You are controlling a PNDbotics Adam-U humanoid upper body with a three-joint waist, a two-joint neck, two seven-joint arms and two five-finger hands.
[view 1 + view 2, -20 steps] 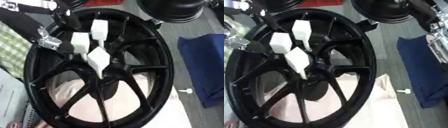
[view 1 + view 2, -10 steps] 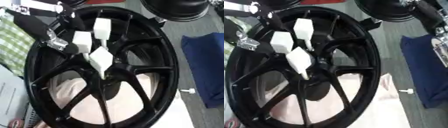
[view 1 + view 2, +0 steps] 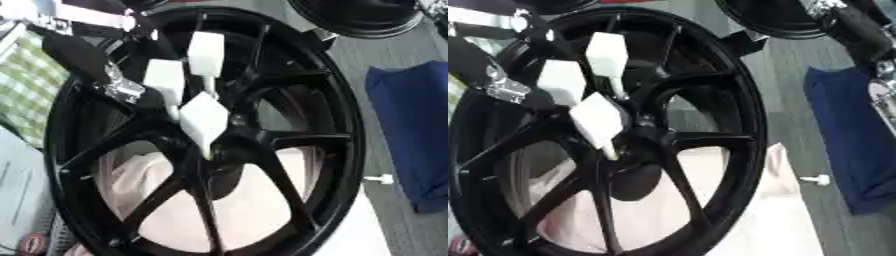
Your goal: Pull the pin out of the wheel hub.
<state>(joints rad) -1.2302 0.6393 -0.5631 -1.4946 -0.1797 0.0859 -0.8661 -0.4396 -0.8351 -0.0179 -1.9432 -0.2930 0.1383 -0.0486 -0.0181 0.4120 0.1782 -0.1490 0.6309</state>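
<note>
1. The left hand [image 3: 188,107] reaches in from the upper left over the wheel hub [image 3: 337,125]; its fingers [image 3: 203,122] are black with silver joints. Whether they are spread, curled or closed on anything cannot be told.
2. Three white pins stand in the hub; the lowest pin narrows to a thin end just left of the centre bore [image 3: 223,172].
3. A silver joint [image 3: 122,90] shows at the wrist, with the black forearm [image 3: 74,52] running to the far left corner.
4. The wheel hub is black with slender spokes, lies tilted across most of the view and rests on a pale pink cloth [image 3: 254,205] seen through the spoke gaps.
5. The right arm [image 3: 859,30] shows black at the far right corner in the right eye view; the state of its hand cannot be told.
6. A small white peg-like object [image 3: 815,179] lies on the grey surface right of the rim, near a blue cloth [image 3: 411,130].
7. A second black wheel [image 3: 359,17] sits at the far edge.
</note>
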